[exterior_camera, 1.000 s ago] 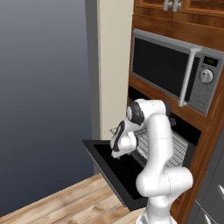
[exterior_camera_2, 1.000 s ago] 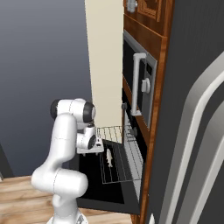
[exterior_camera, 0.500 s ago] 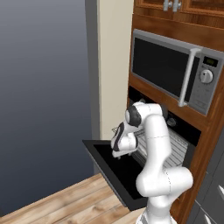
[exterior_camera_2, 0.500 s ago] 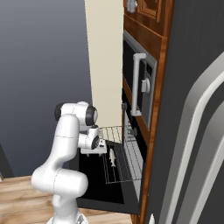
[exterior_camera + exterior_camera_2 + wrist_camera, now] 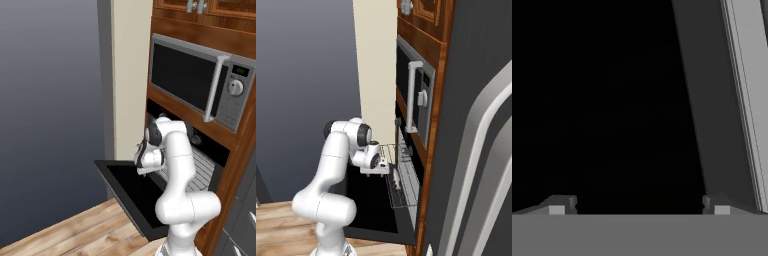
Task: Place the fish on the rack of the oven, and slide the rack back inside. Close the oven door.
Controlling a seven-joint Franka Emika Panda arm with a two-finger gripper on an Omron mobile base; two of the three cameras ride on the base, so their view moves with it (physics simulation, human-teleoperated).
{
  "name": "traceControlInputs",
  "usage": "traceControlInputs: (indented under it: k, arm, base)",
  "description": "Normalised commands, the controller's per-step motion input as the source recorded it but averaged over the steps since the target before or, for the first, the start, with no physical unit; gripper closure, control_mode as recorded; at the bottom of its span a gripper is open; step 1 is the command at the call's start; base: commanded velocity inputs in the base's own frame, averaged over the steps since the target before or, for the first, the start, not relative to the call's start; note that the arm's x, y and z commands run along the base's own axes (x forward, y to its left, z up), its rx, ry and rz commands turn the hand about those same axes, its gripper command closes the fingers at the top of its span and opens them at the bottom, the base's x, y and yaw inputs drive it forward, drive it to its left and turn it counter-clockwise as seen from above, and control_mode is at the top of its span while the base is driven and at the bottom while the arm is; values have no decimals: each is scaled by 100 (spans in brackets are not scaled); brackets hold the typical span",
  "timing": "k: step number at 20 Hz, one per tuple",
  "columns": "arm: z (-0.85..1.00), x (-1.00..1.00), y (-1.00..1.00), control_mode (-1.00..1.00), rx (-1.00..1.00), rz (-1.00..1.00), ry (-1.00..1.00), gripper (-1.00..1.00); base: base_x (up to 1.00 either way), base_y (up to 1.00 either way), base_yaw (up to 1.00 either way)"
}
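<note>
My fingers stand wide apart, empty, over the oven door; the fish lies on the rack just right of them in the right base view.

The oven door lies open and flat; above it there is free room up to the rack, which sticks out of the oven.

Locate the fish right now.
In the right base view the fish lies on the pulled-out rack, above the open oven door, just right of the open, empty gripper.
</note>
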Motion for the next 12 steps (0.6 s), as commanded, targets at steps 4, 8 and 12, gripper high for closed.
traceControlInputs:
  k: [4,8,12]
  arm:
    - [-49,21,-88,-100,0,5,7,-100]
    - [-47,13,-92,-100,0,7,8,-100]
    - [-34,9,-65,-100,0,8,9,-100]
  base:
    - [0,0,0]
    - [0,0,0]
    - [0,0,0]
